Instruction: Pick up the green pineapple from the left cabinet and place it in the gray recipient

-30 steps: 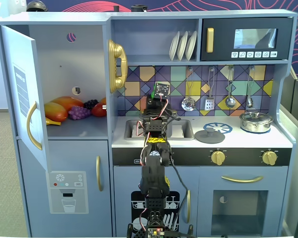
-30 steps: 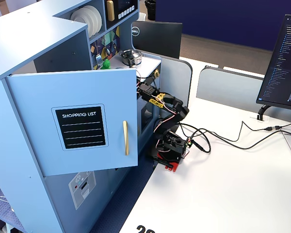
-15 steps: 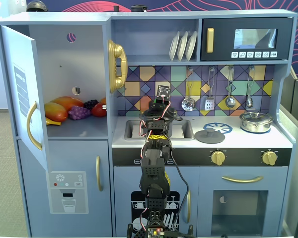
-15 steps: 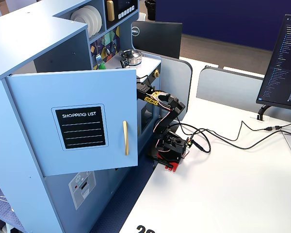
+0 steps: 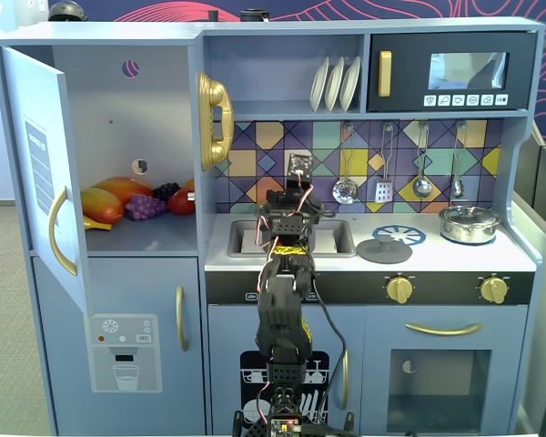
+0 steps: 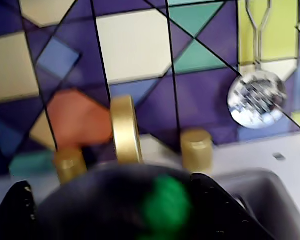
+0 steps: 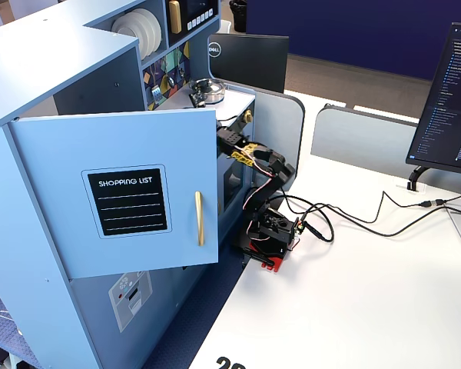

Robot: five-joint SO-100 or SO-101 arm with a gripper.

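In the wrist view the picture is blurred. My gripper (image 6: pixel 115 202) is open, with its black fingers (image 6: pixel 20 210) wide apart on either side of the dark gray recipient (image 6: pixel 90 210), which is right below. The green pineapple (image 6: pixel 165 205) shows as a bright green blob inside the recipient, near the right finger, with nothing holding it. In a fixed view my gripper (image 5: pixel 294 196) hangs over the sink (image 5: pixel 246 238); the arm hides the recipient and the pineapple. The left cabinet (image 5: pixel 118 118) stands open, its door (image 5: pixel 36 164) swung left.
Purple grapes (image 5: pixel 146 207) and orange, yellow and red toy fruit lie in the cabinet. A gold tap (image 6: pixel 125 130) with two gold knobs stands just behind the sink. A flat gray lid (image 5: pixel 384 250) and a shiny silver pot (image 5: pixel 469 223) sit on the counter to the right.
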